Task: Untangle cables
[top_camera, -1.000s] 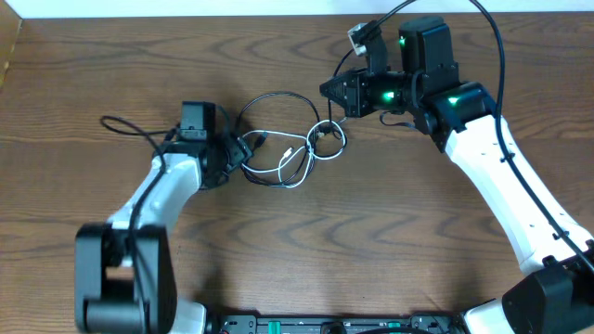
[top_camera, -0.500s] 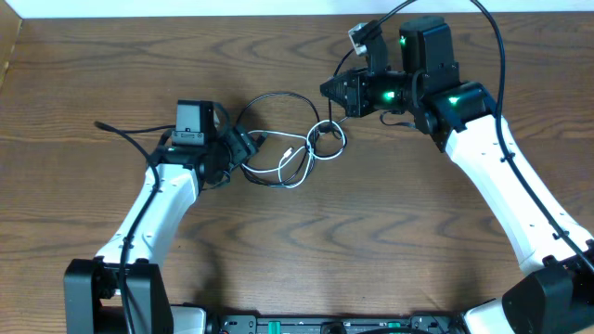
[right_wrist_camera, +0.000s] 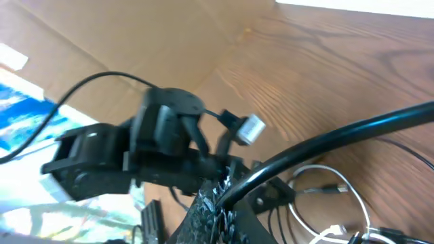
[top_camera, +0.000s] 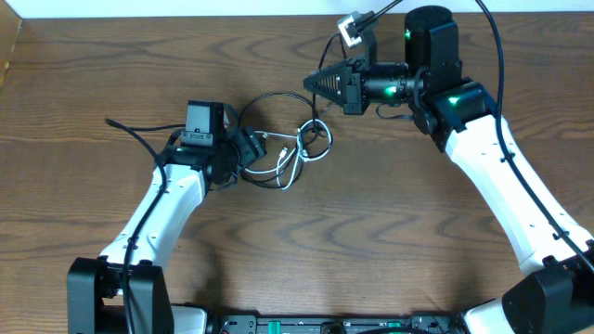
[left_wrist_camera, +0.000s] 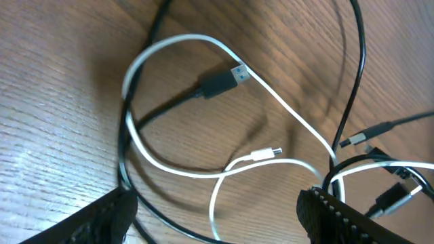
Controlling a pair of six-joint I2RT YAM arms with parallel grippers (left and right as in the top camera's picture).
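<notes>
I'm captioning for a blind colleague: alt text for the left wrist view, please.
A white cable and a black cable lie looped over each other on a wooden table, framed by the open left gripper.

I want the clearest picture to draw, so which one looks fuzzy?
Right wrist view: fuzzy, the left arm in the background is smeared. Left wrist view: sharp, the thin white cord casts soft shadows on the brown wooden table. Overhead view: evenly lit.

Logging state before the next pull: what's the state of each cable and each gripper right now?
black cable, tangled with white, pinched by right gripper
white cable, looped through the black, ungripped
left gripper, open, fingers straddling the tangle
right gripper, shut on black cable
</notes>
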